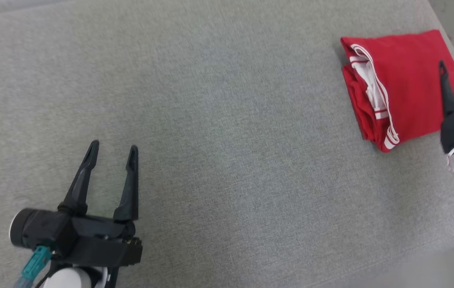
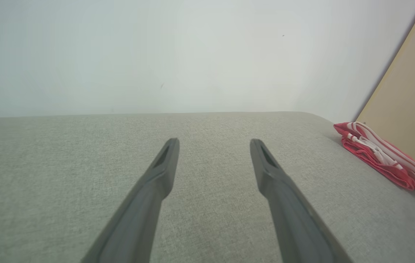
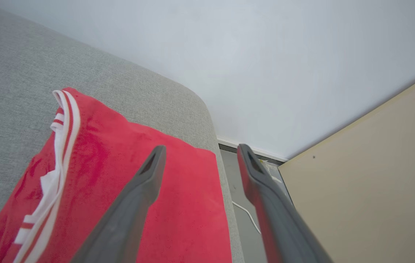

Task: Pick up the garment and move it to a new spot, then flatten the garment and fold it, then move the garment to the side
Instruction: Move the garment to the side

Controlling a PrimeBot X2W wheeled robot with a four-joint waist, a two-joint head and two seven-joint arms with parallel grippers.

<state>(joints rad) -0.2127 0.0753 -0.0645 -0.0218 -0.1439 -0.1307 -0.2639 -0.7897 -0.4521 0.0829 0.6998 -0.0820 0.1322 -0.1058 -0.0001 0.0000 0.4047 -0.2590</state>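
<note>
Right wrist view, fingers: the right gripper [image 3: 201,148] has its two dark fingers spread wide, with nothing between them.
Right wrist view, garment: the folded red garment [image 3: 101,157], trimmed with white stripes, lies on the grey upholstered surface [image 3: 17,73] by its rounded corner. The gripper's left finger shows over the red cloth and its right finger out past the surface's edge. Neither touches the cloth.
Right wrist view, surroundings: a pale wall [image 3: 266,54] behind, a beige panel [image 3: 375,182] at the right, a thin white cable [image 3: 246,212] on the floor between.
Left wrist view, fingers: the left gripper [image 2: 213,141] stands with its fingers wide apart over bare grey fabric, gripping nothing.
Left wrist view, garment: far right, at the surface's edge beside the beige panel, well apart from these fingers.
Head view, left gripper: lower left, fingers parted, pointing up the picture over bare fabric.
Head view, garment: upper right, a rough rectangle with its striped layered edges along the left side, near the surface's right edge.
Head view, right gripper: at the right border, one dark finger across the garment's right part, the other cut off by the frame.
</note>
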